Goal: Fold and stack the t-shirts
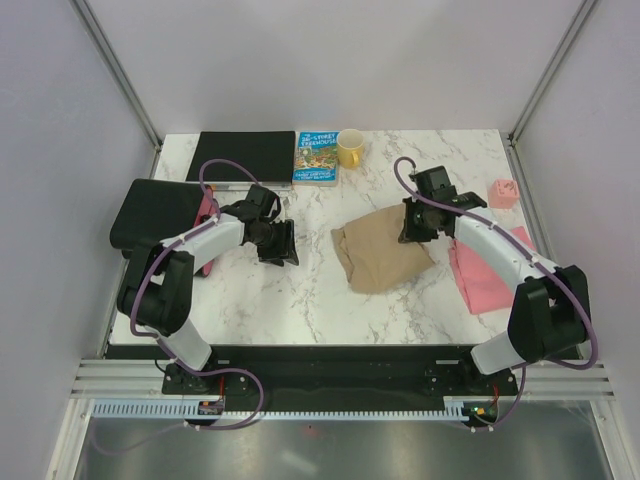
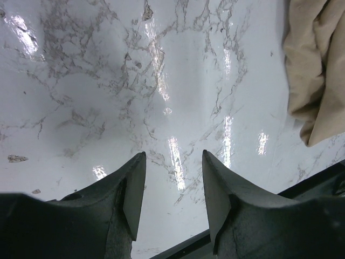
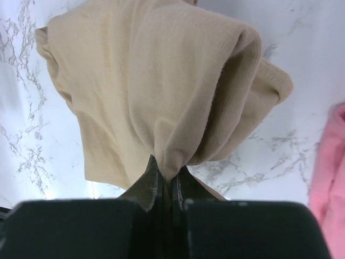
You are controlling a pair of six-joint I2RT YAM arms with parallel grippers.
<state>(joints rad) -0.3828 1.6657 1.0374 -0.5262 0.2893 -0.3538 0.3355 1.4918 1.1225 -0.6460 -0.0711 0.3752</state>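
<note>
**Tan shirt mid-fold, right claw pinching its edge**

You are in the folding step, working on the second of the two shirts. Your right claw (image 3: pixel 166 178) is clamped tight on a gathered bunch of the tan t-shirt (image 3: pixel 151 91). In the wrist view the cloth fans out directly ahead of the fingertips and drapes down to the table (image 1: pixel 300 290), with a hemmed edge curling off to the claw's right. From above, the rest of that shirt lies rumpled just beside the claw, on the side toward the arm bases — partly doubled over by the look of it, but neither flat nor square.

Your left claw (image 2: pixel 173 156) stands wide apart with nothing between its fingers, hovering over bare marble. The tan shirt's nearest edge shows at the upper right of its view, near but not touching.

The pink t-shirt (image 1: pixel 485 275) lies folded on the opposite side of the right claw from the tan one, partly under the right forearm, and neither claw touches it.

Next, I judge, you need to carry the pinched edge across the shirt and lay it down so the layers line up. Bringing the left claw in to pin the opposite corner should stop the cloth dragging. Stacking comes later.
</note>
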